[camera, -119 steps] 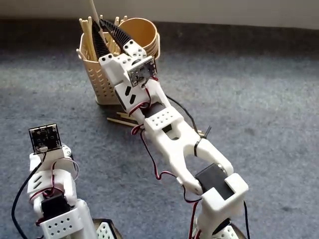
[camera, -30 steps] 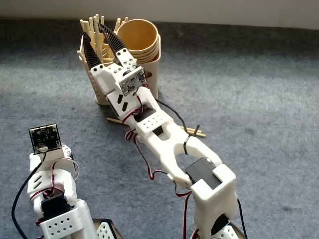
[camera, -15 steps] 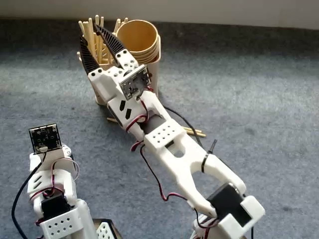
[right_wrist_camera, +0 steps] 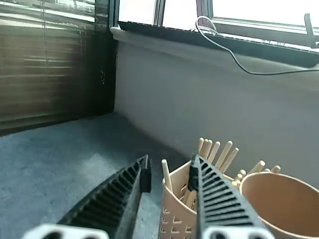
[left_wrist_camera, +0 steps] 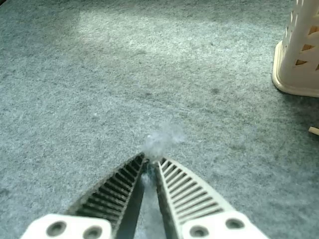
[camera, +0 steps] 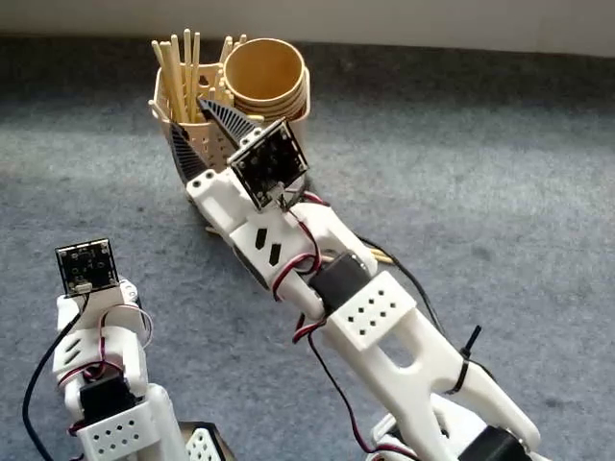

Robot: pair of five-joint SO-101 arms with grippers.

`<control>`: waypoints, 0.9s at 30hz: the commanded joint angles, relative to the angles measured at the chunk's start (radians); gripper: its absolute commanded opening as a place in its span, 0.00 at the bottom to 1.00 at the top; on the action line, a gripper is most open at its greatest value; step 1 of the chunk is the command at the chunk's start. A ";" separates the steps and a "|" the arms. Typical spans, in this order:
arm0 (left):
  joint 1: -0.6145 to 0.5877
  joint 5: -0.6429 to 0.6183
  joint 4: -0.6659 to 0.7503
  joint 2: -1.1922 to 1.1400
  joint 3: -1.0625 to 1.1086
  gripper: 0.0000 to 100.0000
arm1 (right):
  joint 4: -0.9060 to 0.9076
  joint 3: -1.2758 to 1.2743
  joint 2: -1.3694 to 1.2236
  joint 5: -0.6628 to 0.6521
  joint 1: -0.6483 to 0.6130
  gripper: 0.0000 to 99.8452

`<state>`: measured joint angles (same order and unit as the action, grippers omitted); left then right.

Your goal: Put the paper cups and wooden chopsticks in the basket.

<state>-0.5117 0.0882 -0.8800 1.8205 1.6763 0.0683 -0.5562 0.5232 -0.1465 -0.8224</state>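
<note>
Grey carpet covers the surface (camera: 500, 192), and nearest the camera sits the left arm (camera: 106, 384), folded up at the front corner. Its left pincer (left_wrist_camera: 149, 162) is pressed together just above the carpet, tips meeting, nothing between them. A small tuft of fluff (left_wrist_camera: 162, 139) lies right past those tips. Moving up the surface, the right arm (camera: 375, 317) stretches on a long diagonal from the front edge toward the back. Loose chopsticks (camera: 381, 255) peek out on the carpet from beside it, with one more tip showing in the left wrist view. At the end of that arm, the right pincer (camera: 187, 117) is held level on the near side of the basket (camera: 213, 146), its black ribbed fingers (camera: 229, 117) spread partly apart and gripping nothing. I cannot tell whether they touch the basket wall. From the right wrist, a corner of the basket and one upright stick show in the gap between the fingers. The basket itself is cream plastic with perforated sides, standing upright near the back edge. Inside it, a bundle of upright chopsticks (camera: 178, 67) fills one side. A stack of paper cups (camera: 264, 72) sits mouth up in the other. Behind it all runs a pale wall (right_wrist_camera: 209, 94) under a window (right_wrist_camera: 164, 10), with a cable (right_wrist_camera: 234, 55) trailing off the sill.
</note>
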 commanded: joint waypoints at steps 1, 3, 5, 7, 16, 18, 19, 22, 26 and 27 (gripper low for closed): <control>0.016 0.009 0.018 0.015 0.019 0.02 | 0.208 0.008 0.084 -0.002 -0.008 0.13; 0.016 0.009 0.018 0.015 0.019 0.02 | 0.317 0.005 0.097 -0.002 -0.008 0.13; 0.016 0.009 0.018 0.015 0.019 0.02 | 0.409 0.004 0.097 -0.003 -0.008 0.13; 0.016 0.009 0.018 0.015 0.019 0.02 | 0.496 0.004 0.088 -0.003 -0.008 0.13; 0.016 0.009 0.018 0.015 0.019 0.02 | 0.742 0.004 -0.002 -0.249 -0.002 0.13; 0.016 0.009 0.018 0.015 0.019 0.02 | 0.763 0.004 -0.053 -0.288 -0.001 0.13; 0.016 0.009 0.018 0.015 0.019 0.02 | 0.763 0.004 -0.084 -0.304 0.005 0.13; 0.016 0.009 0.018 0.015 0.019 0.02 | 0.763 0.012 -0.188 -0.359 0.028 0.13; 0.016 0.009 0.018 0.015 0.019 0.02 | 0.760 0.015 -0.308 -0.466 0.062 0.13; 0.016 0.009 0.018 0.015 0.019 0.02 | 0.759 0.016 -0.331 -0.491 0.064 0.13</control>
<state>-0.5117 0.0882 -0.8800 1.8205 1.6763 0.8278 -0.5562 0.2332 -0.5654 -0.7825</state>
